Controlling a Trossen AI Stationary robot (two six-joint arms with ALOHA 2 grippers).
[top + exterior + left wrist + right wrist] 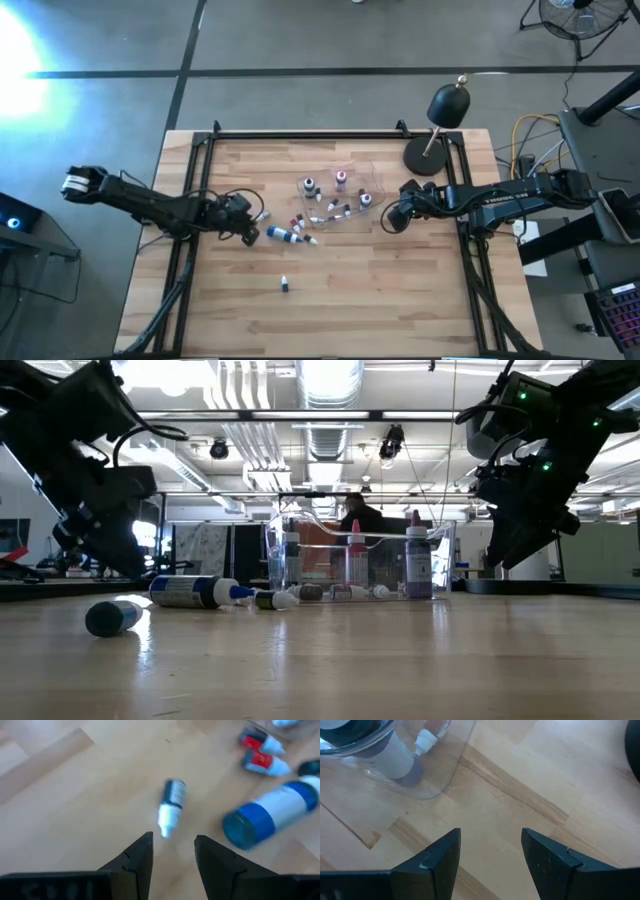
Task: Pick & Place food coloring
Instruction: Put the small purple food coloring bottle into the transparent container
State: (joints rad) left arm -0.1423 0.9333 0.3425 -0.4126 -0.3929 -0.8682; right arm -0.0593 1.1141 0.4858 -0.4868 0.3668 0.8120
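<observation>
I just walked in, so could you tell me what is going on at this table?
Two arms are sorting food coloring bottles around a clear tray. The left gripper hangs open over a small white-capped bottle lying on the wood, holding nothing. The right gripper waits open and empty beside the tray.

Two robot arms, one at each side of the wooden table [400, 290], each ending in one gripper: left gripper [252, 218], right gripper [392, 216]. One clear plastic tray [372, 178] near the table's middle. One black lamp [447, 105] on a round base at the far right corner. One larger blue-and-white bottle [283, 234] lying flat. One small bottle [285, 285] lying alone, apart from the rest. Roughly ten small bottles altogether in the cluster [325, 205] around the tray; exact count unclear, several too small to separate. At least three standing upright there.
</observation>
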